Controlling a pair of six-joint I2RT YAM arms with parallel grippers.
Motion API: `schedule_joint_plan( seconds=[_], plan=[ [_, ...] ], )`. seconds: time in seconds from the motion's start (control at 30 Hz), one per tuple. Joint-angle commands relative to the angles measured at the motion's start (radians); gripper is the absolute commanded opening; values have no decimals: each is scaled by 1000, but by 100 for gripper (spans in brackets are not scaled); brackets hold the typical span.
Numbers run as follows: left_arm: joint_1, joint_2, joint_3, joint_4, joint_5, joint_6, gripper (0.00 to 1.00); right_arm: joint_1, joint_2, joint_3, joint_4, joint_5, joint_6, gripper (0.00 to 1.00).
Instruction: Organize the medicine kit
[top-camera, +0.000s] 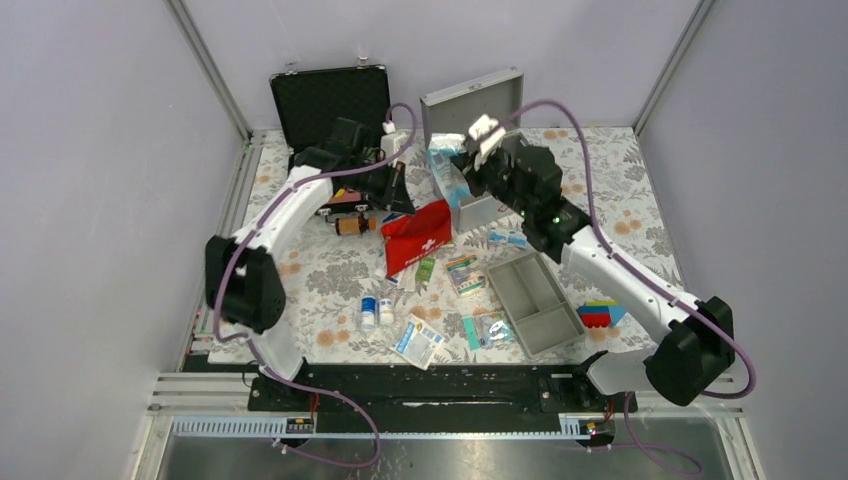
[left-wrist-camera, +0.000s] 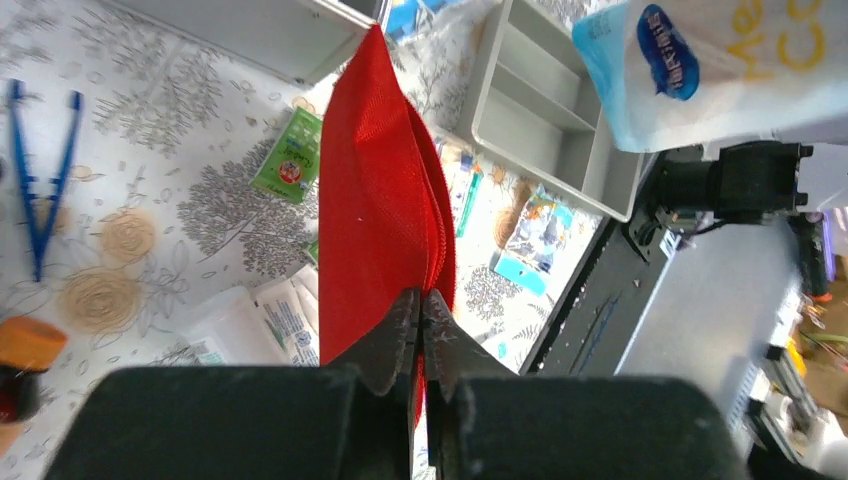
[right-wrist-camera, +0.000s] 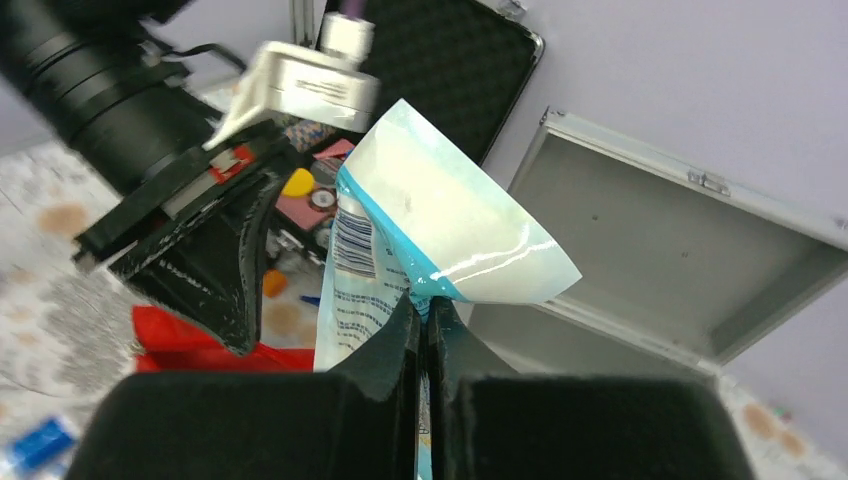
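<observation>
Two grips: both closed tight.
Right gripper (right-wrist-camera: 422, 305): pinching blue-white sachet (right-wrist-camera: 440, 230).
Left gripper (left-wrist-camera: 420, 300): pinching red pouch (left-wrist-camera: 375, 200).
Medicine kit (right-wrist-camera: 660, 250): lid up, just beyond right gripper; right arm nearer.
Grey tray (top-camera: 535, 300): lies outside the kit.

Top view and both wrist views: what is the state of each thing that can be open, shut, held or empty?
metal box, lid open and standing up.
grey divided tray, out of the box, empty.
black case, open.
left pincer, shut on the red pouch.
right pincer, shut on the blue-and-white packet.
</observation>
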Motion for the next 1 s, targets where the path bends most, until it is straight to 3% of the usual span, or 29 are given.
schedule_joint_plan(
  seconds=[0.0,0.17,0.27,0.4,0.6,0.77,0.97],
  plan=[
    [-11,-171,-113,234,-129,-208,0,-9,21,185,-418,60,347,0],
    [-31,-235,-193,371,-168,-269,0,-9,17,158,-443,124,462,0],
    [-30,-210,-166,352,-132,-263,0,-10,-1,117,-314,193,461,0],
    [-30,-192,-122,328,-5,-227,0,-8,-24,60,-105,121,401,0],
    [-30,-66,53,63,193,-103,0,9,-86,-114,278,-129,83,0],
    [-30,9,146,-55,289,-65,0,14,-100,-272,561,-319,-169,0],
    [-30,14,147,-78,299,-65,0,13,-45,-297,777,-402,-256,0]
  ],
)
